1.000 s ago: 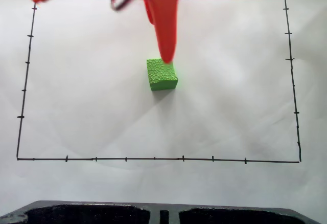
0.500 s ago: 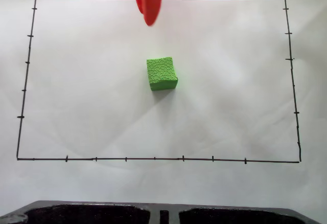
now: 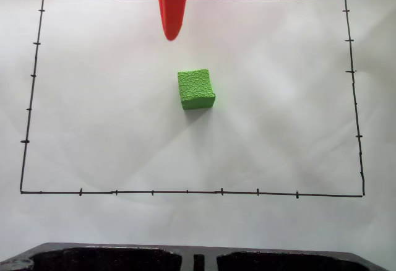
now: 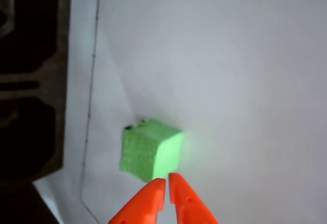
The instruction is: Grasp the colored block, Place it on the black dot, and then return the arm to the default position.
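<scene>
A white sheet of paper (image 3: pixel 278 116) covers the work surface, faintly creased and softly, evenly lit. A hand-drawn black border line (image 3: pixel 185 192) with short tick marks frames a rectangle on it. Along the bottom edge of the fixed view lies a dark, rough-textured moulded piece (image 3: pixel 185 260); in the wrist view it runs down the left side (image 4: pixel 28 91).

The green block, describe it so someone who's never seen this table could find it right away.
Find the white paper sheet with a black ruled rectangle. Near its middle sits the green block, alone, below the orange hand. Its bright green, crackled surface sets it apart.
</scene>
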